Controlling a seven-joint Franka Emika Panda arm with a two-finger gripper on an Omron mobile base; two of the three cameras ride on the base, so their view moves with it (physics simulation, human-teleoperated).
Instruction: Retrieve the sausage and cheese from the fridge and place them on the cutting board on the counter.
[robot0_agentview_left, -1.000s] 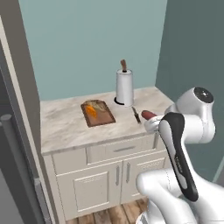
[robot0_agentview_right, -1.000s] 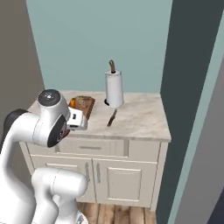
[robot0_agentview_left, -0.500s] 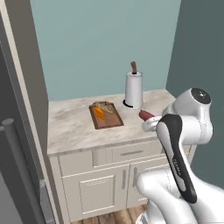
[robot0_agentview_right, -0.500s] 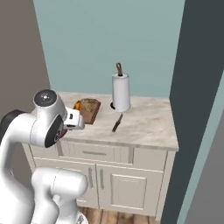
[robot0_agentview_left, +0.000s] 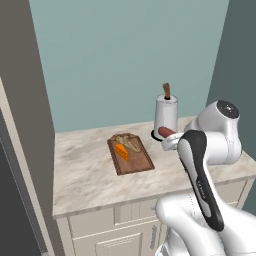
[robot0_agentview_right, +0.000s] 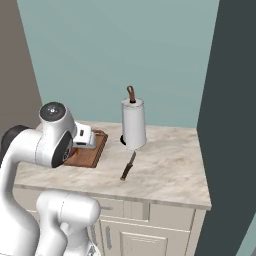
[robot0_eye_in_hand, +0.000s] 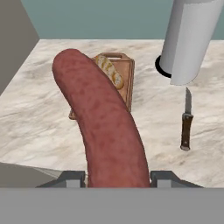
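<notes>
Teal wall backs a pale marbled bench (robot0_agentview_left: 85, 170) set over cream cabinet fronts, with a dark panel rising at each side. On the bench lies the small brown cutting board (robot0_agentview_left: 137, 161), and on it sit an orange wedge of cheese (robot0_agentview_left: 121, 151) and, just beyond it toward the wall, a pale bread-like piece (robot0_eye_in_hand: 110, 70) whose exact kind I cannot tell. At about three o'clock from the board stands a white paper towel roll (robot0_agentview_right: 134, 124) on a dark base with a brown post, and a brown-handled knife (robot0_agentview_right: 127, 167) lies on the bench in front of the roll, apart from the board. The hand (robot0_eye_in_hand: 117, 178) is closed on the sausage (robot0_eye_in_hand: 101, 120), gripping one end so the link juts forward; in the left base view the sausage sits raised above the bench near the roll, at about three o'clock from the board. To do the placing well, I judge the hand should carry the sausage forward, toward the wall, until it is over the bare near half of the board, line it along the board's length, lower it until it rests, then let go, staying off the cheese and the knife. No brand, label or writing can be read anywhere.
</notes>
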